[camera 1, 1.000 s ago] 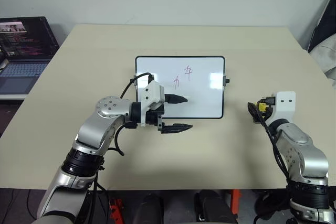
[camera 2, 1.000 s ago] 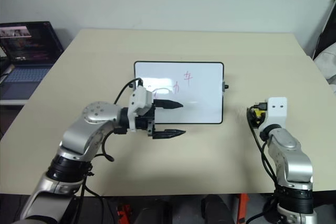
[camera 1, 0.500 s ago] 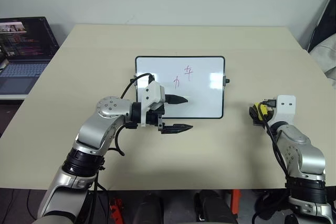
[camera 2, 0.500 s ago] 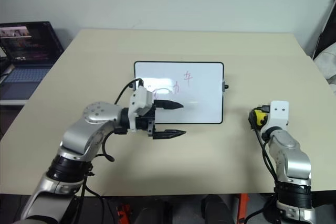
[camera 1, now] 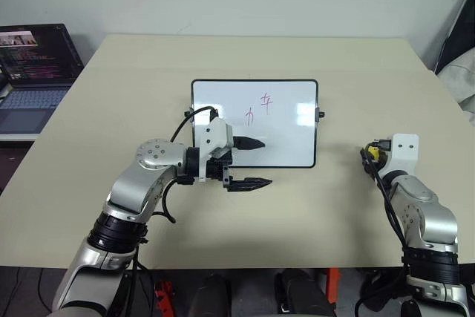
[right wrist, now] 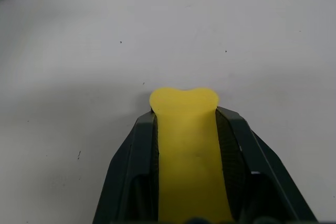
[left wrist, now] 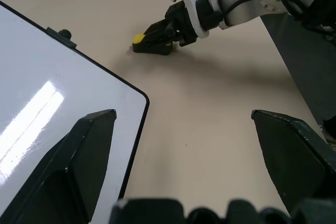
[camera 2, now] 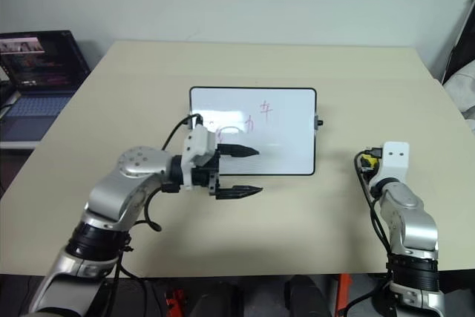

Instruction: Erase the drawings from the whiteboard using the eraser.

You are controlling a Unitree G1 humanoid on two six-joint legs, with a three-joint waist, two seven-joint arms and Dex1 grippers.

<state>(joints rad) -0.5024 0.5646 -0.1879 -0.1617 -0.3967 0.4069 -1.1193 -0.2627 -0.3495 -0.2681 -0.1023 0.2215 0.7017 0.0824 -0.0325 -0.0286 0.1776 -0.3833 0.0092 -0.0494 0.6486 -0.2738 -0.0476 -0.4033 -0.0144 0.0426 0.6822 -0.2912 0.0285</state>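
Observation:
The whiteboard [camera 1: 289,146] lies flat in the middle of the tan table, black-framed, with small red-pink drawings [camera 1: 260,107] on its upper middle. My left gripper [camera 1: 266,161] hovers open over the board's near left corner, one finger above the white surface, the other past the near edge. To the right of the board, my right gripper [camera 1: 369,155] is shut on the yellow eraser [right wrist: 186,129], which rests low at the table top. The left wrist view shows the eraser's yellow tip [left wrist: 138,39] sticking out of the right gripper [left wrist: 157,35], beyond the board's corner [left wrist: 52,93].
An open laptop [camera 1: 33,72] stands on a lower surface off the table's left side. Dark and white fabric [camera 1: 460,57] sits past the table's right edge. Bare tan table [camera 1: 334,206] stretches between the board and the right gripper.
My right gripper's fingers have closed on the eraser, and the hand has shifted slightly to the right. The left arm and the board have stayed put.

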